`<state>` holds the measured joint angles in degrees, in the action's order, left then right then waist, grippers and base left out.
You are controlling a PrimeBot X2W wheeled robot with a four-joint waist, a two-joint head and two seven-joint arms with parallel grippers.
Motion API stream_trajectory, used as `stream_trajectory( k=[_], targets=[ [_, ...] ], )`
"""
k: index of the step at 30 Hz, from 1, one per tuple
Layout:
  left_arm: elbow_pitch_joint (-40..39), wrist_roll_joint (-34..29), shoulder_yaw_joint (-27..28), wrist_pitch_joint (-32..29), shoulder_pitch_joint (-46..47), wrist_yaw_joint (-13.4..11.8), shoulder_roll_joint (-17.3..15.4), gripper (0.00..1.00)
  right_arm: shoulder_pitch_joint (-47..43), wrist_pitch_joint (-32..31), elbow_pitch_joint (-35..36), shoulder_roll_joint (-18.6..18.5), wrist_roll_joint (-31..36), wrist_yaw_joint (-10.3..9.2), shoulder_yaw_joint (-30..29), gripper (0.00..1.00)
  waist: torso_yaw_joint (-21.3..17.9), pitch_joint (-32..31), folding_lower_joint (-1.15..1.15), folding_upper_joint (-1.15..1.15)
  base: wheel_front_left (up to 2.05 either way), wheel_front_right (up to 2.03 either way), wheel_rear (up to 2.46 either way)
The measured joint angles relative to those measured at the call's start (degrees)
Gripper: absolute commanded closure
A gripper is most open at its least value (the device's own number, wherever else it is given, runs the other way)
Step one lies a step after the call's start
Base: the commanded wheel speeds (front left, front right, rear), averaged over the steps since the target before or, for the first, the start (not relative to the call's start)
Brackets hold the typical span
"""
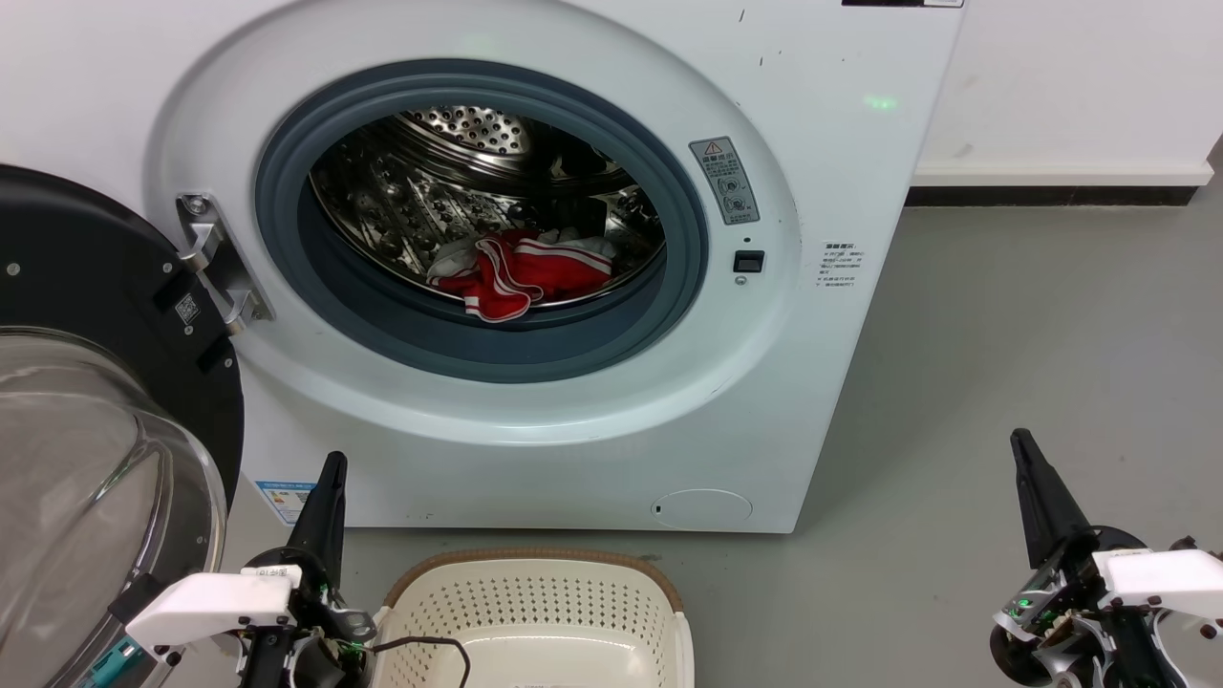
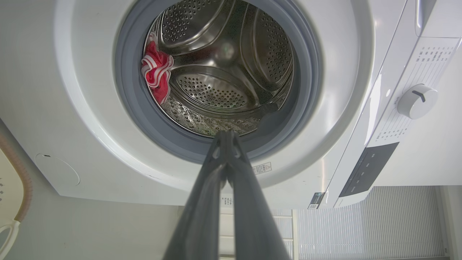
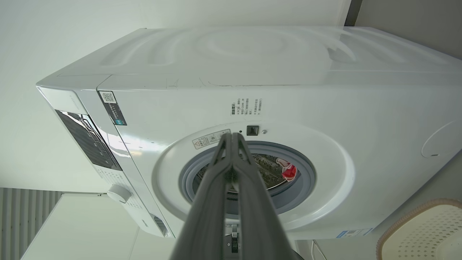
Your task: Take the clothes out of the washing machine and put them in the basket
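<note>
The washing machine (image 1: pixel 592 420) carries a grey warning sticker (image 1: pixel 724 180) with a triangle sign at 3 o'clock of its round opening. A small white label (image 1: pixel 838 265) with lines of print sits further out the same way, and the print on both is too small to read. A blue-edged label (image 1: pixel 285 497) sits low on the front at 8 o'clock. A QR code sticker (image 1: pixel 186 308) is on the black frame of the open door (image 1: pixel 96 287), which stands at 9 o'clock. In the left wrist view a white dial (image 2: pixel 417 101) sits beside a dark control panel (image 2: pixel 368 168).

The clothes (image 1: pixel 521 272), red with white stripes, lie bunched at 6 o'clock inside the steel drum (image 1: pixel 459 182), with one fold hanging over the grey rubber rim.

The left end effector (image 1: pixel 332 468) is narrow, its dark fingers pressed together and holding nothing. It hangs low before the machine's front, well apart from the clothes, which lie at its 1 o'clock. The right end effector (image 1: pixel 1022 447) is likewise narrow and empty, out over the grey floor (image 1: pixel 1003 334), with the clothes well apart at its 10 o'clock.

The basket (image 1: pixel 420 583) stands on the floor at 6 o'clock of the machine, just beside the left end effector at its 4 o'clock.
</note>
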<state>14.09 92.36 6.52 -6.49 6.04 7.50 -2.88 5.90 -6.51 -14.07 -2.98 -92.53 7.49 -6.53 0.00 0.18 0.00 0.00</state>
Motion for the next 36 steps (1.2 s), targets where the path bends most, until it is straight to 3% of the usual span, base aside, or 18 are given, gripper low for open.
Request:
stream_trajectory(
  k=[32,33,36],
  targets=[
    [0.00,0.00,0.00,0.00,0.00,0.00,0.00,1.00,0.00,0.00,0.00,0.00,0.00,0.00,0.00,1.00,0.00,0.00,0.00,0.00,0.00,0.00,0.00],
    [0.16,0.00,-0.04,0.02,-0.09,0.00,0.01,0.00,-0.10,0.00,-0.13,0.00,-0.02,0.01,0.01,0.00,0.00,0.00,0.00,0.00,0.00,0.00,0.00],
    [1.34,-0.02,-0.36,0.19,-1.32,-0.01,0.16,0.00,-1.32,0.18,-1.14,0.03,-0.01,0.00,0.09,0.00,-0.01,0.01,0.00,0.00,0.00,0.00,0.00]
  ],
)
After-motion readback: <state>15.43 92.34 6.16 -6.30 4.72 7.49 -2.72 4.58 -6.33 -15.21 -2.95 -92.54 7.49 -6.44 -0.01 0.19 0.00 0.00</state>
